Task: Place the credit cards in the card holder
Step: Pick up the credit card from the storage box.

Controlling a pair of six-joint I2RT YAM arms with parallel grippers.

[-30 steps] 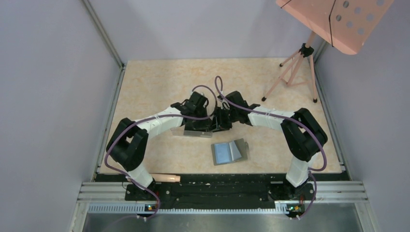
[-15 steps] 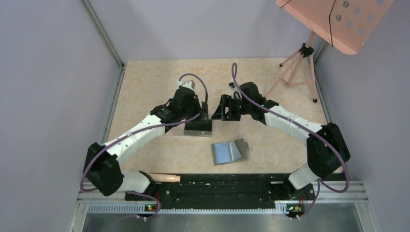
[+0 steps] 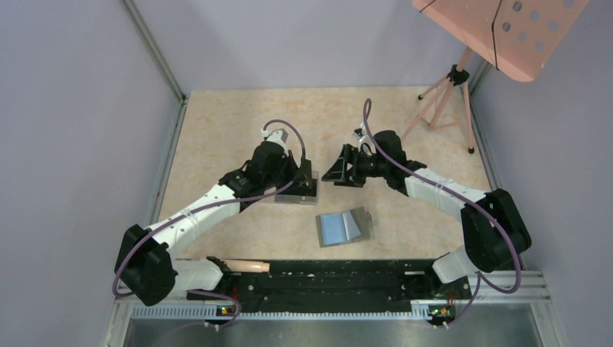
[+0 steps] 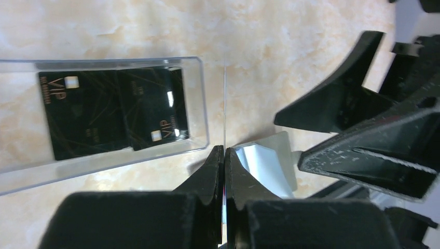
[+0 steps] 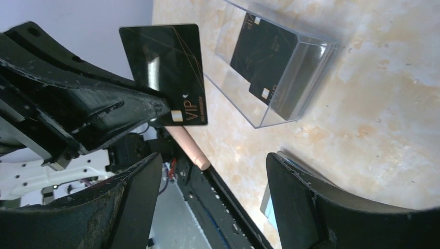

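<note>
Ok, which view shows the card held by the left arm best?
Right wrist: the held card faces it, VIP print readable. Left wrist sees only its thin edge between the shut jaws. From the top it is just a small dark rectangle.

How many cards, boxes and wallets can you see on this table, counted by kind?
Clear box: 1
Gray wallet: 1
Black cards: 3, two in that box, one in the left end effector
Total: 5

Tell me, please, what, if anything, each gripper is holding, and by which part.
The left gripper pinches one black credit card by one end; the right gripper holds nothing.
</note>
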